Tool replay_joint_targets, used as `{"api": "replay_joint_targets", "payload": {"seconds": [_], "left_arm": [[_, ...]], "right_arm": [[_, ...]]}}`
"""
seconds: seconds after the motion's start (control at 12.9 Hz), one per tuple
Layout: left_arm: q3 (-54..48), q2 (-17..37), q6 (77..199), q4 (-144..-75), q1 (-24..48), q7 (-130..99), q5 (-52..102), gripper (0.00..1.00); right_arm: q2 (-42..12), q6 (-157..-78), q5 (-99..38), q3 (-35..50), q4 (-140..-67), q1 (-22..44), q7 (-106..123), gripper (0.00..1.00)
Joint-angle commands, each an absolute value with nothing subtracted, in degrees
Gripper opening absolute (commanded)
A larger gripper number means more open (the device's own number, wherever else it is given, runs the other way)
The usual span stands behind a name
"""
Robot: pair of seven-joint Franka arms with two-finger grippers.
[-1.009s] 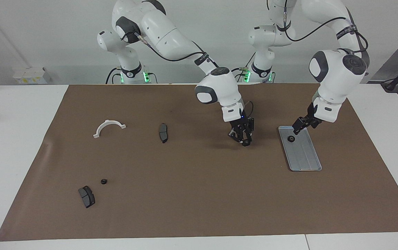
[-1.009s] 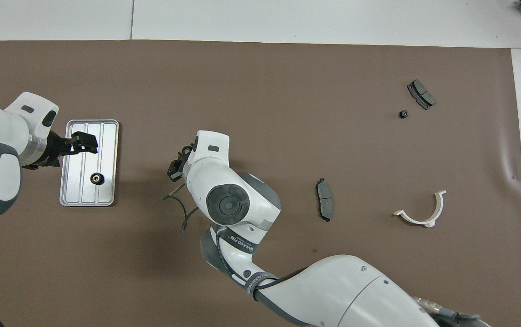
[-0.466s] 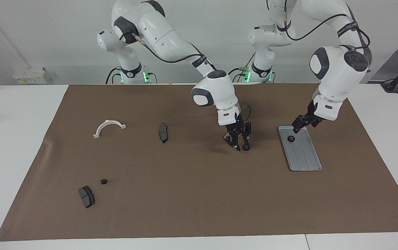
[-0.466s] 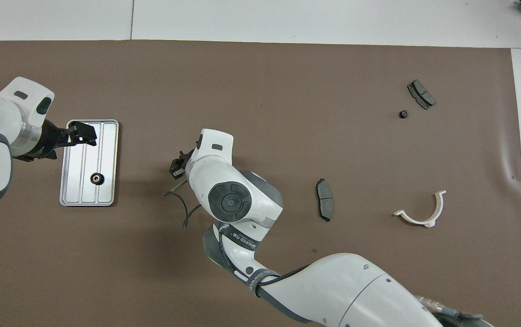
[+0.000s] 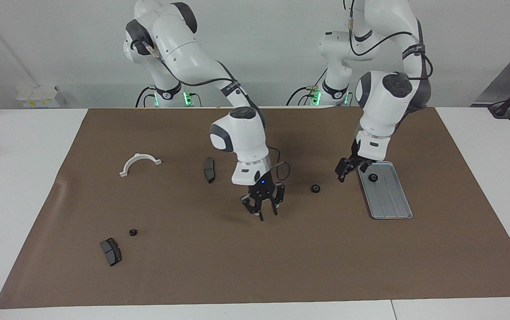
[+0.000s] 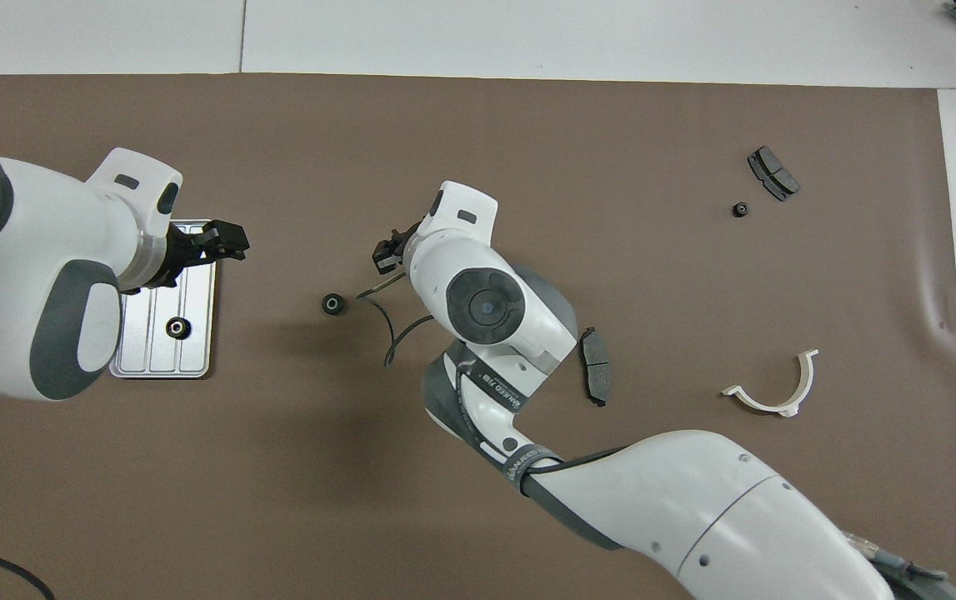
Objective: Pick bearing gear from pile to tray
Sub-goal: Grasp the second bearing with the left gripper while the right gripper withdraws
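One black bearing gear (image 5: pixel 315 189) (image 6: pixel 332 304) lies loose on the brown mat, a short way from the silver tray (image 5: pixel 390 200) (image 6: pixel 152 350). A second gear (image 5: pixel 373 178) (image 6: pixel 177 328) rests inside the tray, at the end nearer the robots. My left gripper (image 5: pixel 343 172) (image 6: pixel 232 247) hangs open and empty over the mat at the tray's edge, between tray and loose gear. My right gripper (image 5: pixel 267 214) (image 6: pixel 383 254) is open, holds nothing, and hovers over bare mat between the loose gear and a brake pad. A third small gear (image 5: pixel 133 232) (image 6: pixel 741 209) sits toward the right arm's end.
A dark brake pad (image 5: pixel 209 170) (image 6: pixel 595 365) lies mid-mat beside the right arm's wrist. Another brake pad (image 5: pixel 111 251) (image 6: pixel 773 172) is next to the third gear. A white curved bracket (image 5: pixel 139 162) (image 6: pixel 773 392) lies toward the right arm's end.
The right gripper opened, left a gear on the mat and drew away toward the right arm's end. The left gripper swung off the tray toward that gear.
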State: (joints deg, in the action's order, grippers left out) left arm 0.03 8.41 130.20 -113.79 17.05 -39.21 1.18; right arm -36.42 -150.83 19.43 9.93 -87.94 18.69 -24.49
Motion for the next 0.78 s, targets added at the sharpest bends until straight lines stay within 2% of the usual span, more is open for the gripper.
{"api": "replay_joint_targets", "payload": {"seconds": [0.0, 0.16, 0.54, 0.7], "left_arm": [[0.97, 15.98, 134.20, -111.19, 21.26, -47.36, -2.36, 1.00], [1.14, 18.80, 137.10, -111.79, 23.90, -50.69, -2.81, 1.00], [0.88, 18.46, 136.94, -114.08, 23.91, -50.98, -2.81, 0.98], [0.88, 18.02, 136.67, -115.30, 23.82, -51.24, -2.73, 0.89]], "right_arm": [[-34.90, -144.87, 20.39, 11.07, -88.68, 10.40, -22.69, 0.49], [-34.11, -140.56, 20.22, 11.07, -88.77, 5.56, -21.62, 0.50], [-33.49, -135.10, 20.13, 11.16, -89.64, -3.24, -21.36, 0.53], [-33.40, -133.69, 19.78, 11.25, -90.00, -6.05, -19.17, 0.54]]}}
